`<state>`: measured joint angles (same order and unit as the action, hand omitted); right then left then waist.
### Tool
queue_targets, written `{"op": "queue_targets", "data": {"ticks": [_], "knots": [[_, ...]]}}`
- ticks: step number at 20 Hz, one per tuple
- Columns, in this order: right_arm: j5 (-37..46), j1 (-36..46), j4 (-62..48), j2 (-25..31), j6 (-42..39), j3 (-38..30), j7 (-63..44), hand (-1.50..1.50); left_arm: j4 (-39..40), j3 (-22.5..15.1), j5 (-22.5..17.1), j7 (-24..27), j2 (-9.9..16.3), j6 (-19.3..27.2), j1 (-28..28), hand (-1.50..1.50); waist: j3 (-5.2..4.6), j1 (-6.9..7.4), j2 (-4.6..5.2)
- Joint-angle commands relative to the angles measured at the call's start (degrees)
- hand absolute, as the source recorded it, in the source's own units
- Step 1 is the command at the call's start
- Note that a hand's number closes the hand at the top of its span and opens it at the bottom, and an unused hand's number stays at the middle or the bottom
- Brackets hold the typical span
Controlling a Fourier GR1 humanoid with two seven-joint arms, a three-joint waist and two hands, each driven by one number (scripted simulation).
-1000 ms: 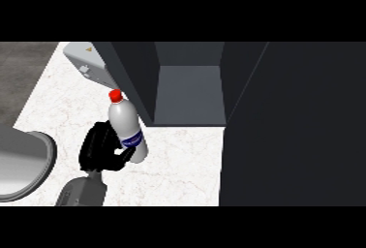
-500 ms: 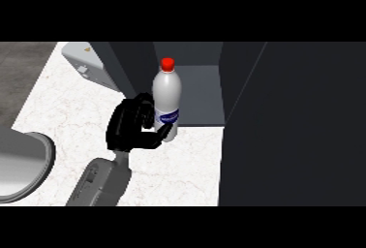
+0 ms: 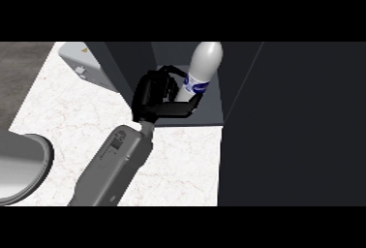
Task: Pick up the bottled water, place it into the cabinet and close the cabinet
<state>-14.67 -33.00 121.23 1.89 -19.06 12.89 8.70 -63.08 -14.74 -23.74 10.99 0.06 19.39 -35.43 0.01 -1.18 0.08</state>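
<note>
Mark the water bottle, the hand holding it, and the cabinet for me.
bottled water (image 3: 204, 60): head view, on its white upper body above the blue label.
left hand (image 3: 154, 94): head view, on the black back of the hand.
cabinet (image 3: 293, 126): head view, on its dark open door panel.

The tabletop (image 3: 79, 126) is evenly and brightly lit; the cabinet (image 3: 286, 121) interior is left dim, and no glare is seen.

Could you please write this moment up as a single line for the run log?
phase: placing | left hand: curled round bottled water | bottle: tilted, inside open cabinet | right hand: not in view | door: not yet closed
</note>
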Motion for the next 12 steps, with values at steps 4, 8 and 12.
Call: {"op": "queue_targets", "data": {"ticks": [4,8,12], "knots": [[-2.6,0.1,3.8,1.2,0.4,-0.4,-3.1,-1.5,15.0,1.0,0.5,2.2,-0.1,5.1,-13.3,1.5,-0.01,-0.28,0.14],[-1.2,2.9,-1.9,0.2,0.3,-0.3,-0.9,-1.5,26.0,2.2,-0.4,6.0,-0.1,7.6,-20.9,1.5,0.0,-1.02,0.45],[-1.6,0.7,-3.3,1.0,-1.9,-1.0,3.0,-1.5,33.9,5.7,1.0,8.7,1.1,5.6,-24.5,1.5,0.01,-1.04,0.47]]}}
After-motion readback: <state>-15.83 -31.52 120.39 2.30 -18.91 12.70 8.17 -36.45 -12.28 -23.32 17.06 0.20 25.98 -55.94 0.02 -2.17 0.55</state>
